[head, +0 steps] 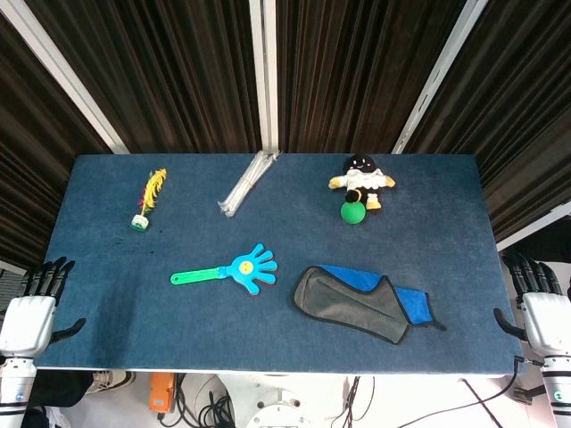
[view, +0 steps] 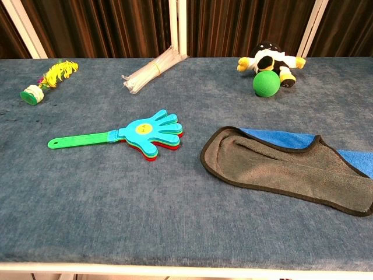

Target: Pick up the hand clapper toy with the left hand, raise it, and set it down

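Note:
The hand clapper toy (head: 230, 268) lies flat on the blue table, green handle pointing left and blue hand-shaped paddles to the right; in the chest view the clapper (view: 125, 136) shows red and green layers under the blue one. My left hand (head: 34, 305) hangs off the table's front left corner, fingers apart, holding nothing, well left of the handle. My right hand (head: 544, 307) sits off the front right corner, also holding nothing. Neither hand shows in the chest view.
A grey and blue cloth (head: 368, 301) lies right of the clapper. At the back sit a feathered shuttlecock (head: 149, 200), a bundle of clear straws (head: 246, 184), a stuffed doll (head: 361, 176) and a green ball (head: 354, 212).

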Controlling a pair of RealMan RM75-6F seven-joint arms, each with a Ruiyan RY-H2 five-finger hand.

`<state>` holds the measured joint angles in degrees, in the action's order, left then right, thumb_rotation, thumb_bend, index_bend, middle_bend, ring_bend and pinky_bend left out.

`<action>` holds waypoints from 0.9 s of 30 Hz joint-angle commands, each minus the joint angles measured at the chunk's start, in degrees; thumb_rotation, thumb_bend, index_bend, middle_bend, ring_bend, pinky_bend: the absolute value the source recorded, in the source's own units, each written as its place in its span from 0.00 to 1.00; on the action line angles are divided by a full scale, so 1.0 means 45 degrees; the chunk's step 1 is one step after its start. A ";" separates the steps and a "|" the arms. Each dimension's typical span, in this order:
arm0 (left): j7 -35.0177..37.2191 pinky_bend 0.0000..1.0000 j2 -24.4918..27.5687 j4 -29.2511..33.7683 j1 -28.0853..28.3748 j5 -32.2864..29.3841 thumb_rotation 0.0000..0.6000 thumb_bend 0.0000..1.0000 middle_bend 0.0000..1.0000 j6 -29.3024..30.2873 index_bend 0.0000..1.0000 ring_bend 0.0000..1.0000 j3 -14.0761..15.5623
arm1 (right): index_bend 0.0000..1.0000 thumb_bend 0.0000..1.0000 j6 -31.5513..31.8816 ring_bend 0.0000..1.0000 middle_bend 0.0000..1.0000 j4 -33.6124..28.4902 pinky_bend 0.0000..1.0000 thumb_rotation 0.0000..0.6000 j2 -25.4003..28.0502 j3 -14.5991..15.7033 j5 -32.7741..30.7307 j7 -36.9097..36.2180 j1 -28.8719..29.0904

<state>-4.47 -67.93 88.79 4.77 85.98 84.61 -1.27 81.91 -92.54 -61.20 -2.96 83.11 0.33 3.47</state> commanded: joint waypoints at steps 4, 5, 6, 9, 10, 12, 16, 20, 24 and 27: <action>-0.0035 0.00 0.0005 0.0046 0.0008 -0.0012 1.00 0.15 0.01 -0.0026 0.01 0.00 0.0003 | 0.00 0.23 -0.0006 0.00 0.00 0.0027 0.00 1.00 0.0001 -0.0001 -0.0005 -0.0041 -0.0004; -0.0029 0.00 0.0007 0.0062 0.0017 -0.0023 1.00 0.15 0.01 -0.0046 0.01 0.00 -0.0001 | 0.00 0.23 -0.0012 0.00 0.00 0.0030 0.00 1.00 0.0002 0.0000 -0.0003 -0.0044 -0.0002; -0.0022 0.00 0.0011 0.0078 0.0027 -0.0016 1.00 0.15 0.01 -0.0061 0.01 0.00 0.0000 | 0.00 0.23 -0.0017 0.00 0.00 0.0035 0.00 1.00 0.0003 -0.0001 -0.0002 -0.0041 0.0001; 0.0015 0.00 0.0015 0.0132 0.0086 0.0012 1.00 0.15 0.01 -0.0138 0.01 0.00 -0.0002 | 0.00 0.23 -0.0007 0.00 0.00 0.0030 0.00 1.00 0.0006 -0.0012 -0.0002 -0.0041 0.0002; 0.0001 0.00 0.0014 0.0159 0.0127 0.0007 1.00 0.15 0.01 -0.0188 0.01 0.00 -0.0019 | 0.00 0.23 -0.0014 0.00 0.00 0.0027 0.00 1.00 0.0010 -0.0027 -0.0024 -0.0039 0.0008; -0.0019 0.00 -0.0001 0.0208 0.0211 0.0004 1.00 0.15 0.01 -0.0268 0.01 0.00 -0.0065 | 0.00 0.23 -0.0037 0.00 0.00 0.0007 0.00 1.00 0.0019 -0.0053 -0.0045 -0.0025 0.0034; 0.0038 0.00 -0.0027 0.0452 0.0667 -0.0112 1.00 0.15 0.01 -0.0707 0.01 0.00 -0.0384 | 0.00 0.23 -0.0134 0.00 0.00 -0.0044 0.00 1.00 0.0031 -0.0111 -0.0137 0.0073 0.0103; -0.0011 0.00 -0.0346 0.0684 0.1676 -0.0250 1.00 0.16 0.01 -0.1650 0.02 0.00 -0.0977 | 0.00 0.23 -0.0179 0.00 0.00 -0.0151 0.00 1.00 0.0069 -0.0137 -0.0162 0.0190 0.0151; -0.0008 0.00 -0.0954 0.0972 0.2503 -0.1028 1.00 0.16 0.01 -0.2949 0.03 0.00 -0.1321 | 0.00 0.23 -0.0143 0.00 0.00 -0.0118 0.00 1.00 0.0095 -0.0116 -0.0279 0.0145 0.0061; 0.0045 0.00 -0.1421 0.0956 0.3107 -0.1892 1.00 0.16 0.01 -0.4126 0.05 0.00 -0.1504 | 0.00 0.23 -0.0105 0.00 0.00 -0.0003 0.00 1.00 0.0100 -0.0135 -0.0387 0.0008 -0.0004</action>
<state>-4.39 -72.23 92.65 16.14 80.60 69.88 -6.88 81.38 -92.67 -60.76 -3.53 81.47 0.47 3.52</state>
